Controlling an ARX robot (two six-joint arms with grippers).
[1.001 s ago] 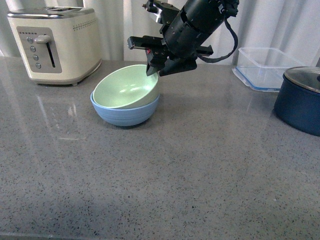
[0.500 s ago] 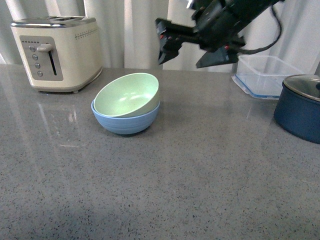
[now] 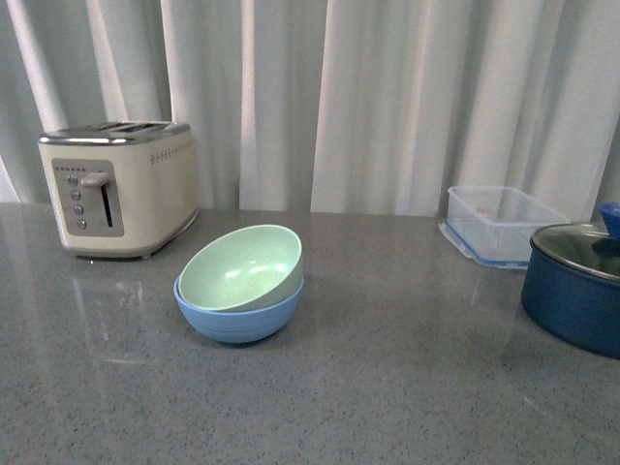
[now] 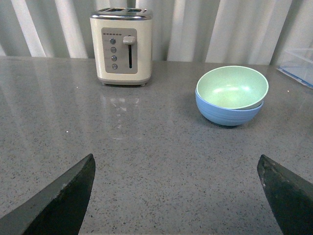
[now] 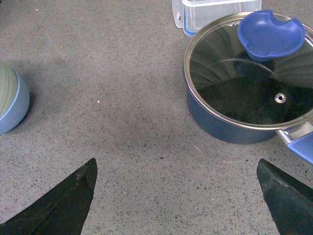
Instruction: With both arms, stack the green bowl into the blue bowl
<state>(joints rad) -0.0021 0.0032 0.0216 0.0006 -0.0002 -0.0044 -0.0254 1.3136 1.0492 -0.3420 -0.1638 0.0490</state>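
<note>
The pale green bowl (image 3: 241, 266) sits tilted inside the light blue bowl (image 3: 237, 322) on the grey counter, left of centre in the front view. Neither arm shows in the front view. The left wrist view has the green bowl (image 4: 232, 86) nested in the blue bowl (image 4: 227, 111) well ahead of my left gripper (image 4: 176, 164), which is open over bare counter. My right gripper (image 5: 176, 166) is open too, above bare counter, with only an edge of the blue bowl (image 5: 14, 110) and the green bowl (image 5: 6, 85) in its view.
A cream toaster (image 3: 121, 189) stands at the back left. A clear plastic container (image 3: 499, 223) sits at the back right. Beside it is a dark navy pot with a glass lid (image 3: 576, 281), close to my right gripper in the right wrist view (image 5: 249, 83).
The arm that hovered over the bowls rose up and to the right, then left the front view. The green bowl stays nested in the blue one.
</note>
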